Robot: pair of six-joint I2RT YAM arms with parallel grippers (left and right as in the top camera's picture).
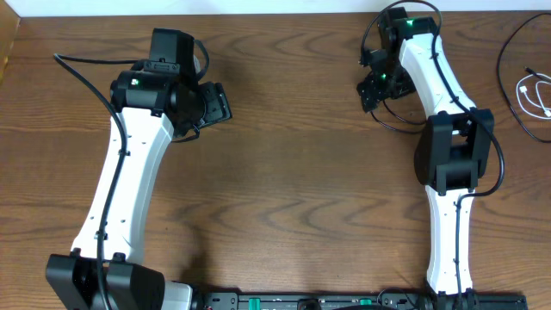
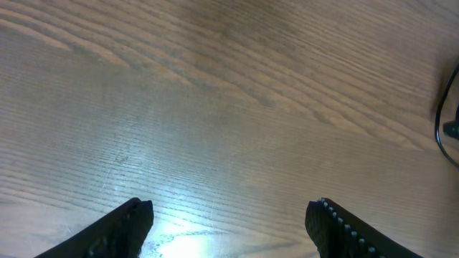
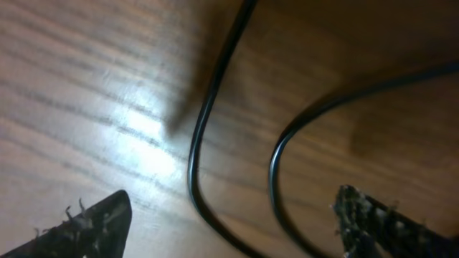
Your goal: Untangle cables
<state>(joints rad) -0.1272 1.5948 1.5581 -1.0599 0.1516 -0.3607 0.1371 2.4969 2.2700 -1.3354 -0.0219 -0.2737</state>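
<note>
The left gripper (image 1: 217, 103) sits over bare table (image 1: 284, 172) in the upper left area. In the left wrist view its fingers (image 2: 129, 222) stand well apart with nothing between them, only wood grain.

The right gripper (image 1: 372, 86) is positioned near the upper right of the table. In the right wrist view its fingers (image 3: 86, 222) are also spread apart. Two black cord strands (image 3: 191, 161) lie on the wood between the fingers, touching neither one. The strands run side by side and curve to the right at the bottom of the view (whether they join there cannot be told).

The white cable (image 1: 534, 93) lies in a small loop at the far right edge of the table, well apart from both grippers. A thin black cable (image 1: 501, 76) curves around its left side. Whether this cable connects to the strands under the right gripper cannot be told from the overhead view.
</note>
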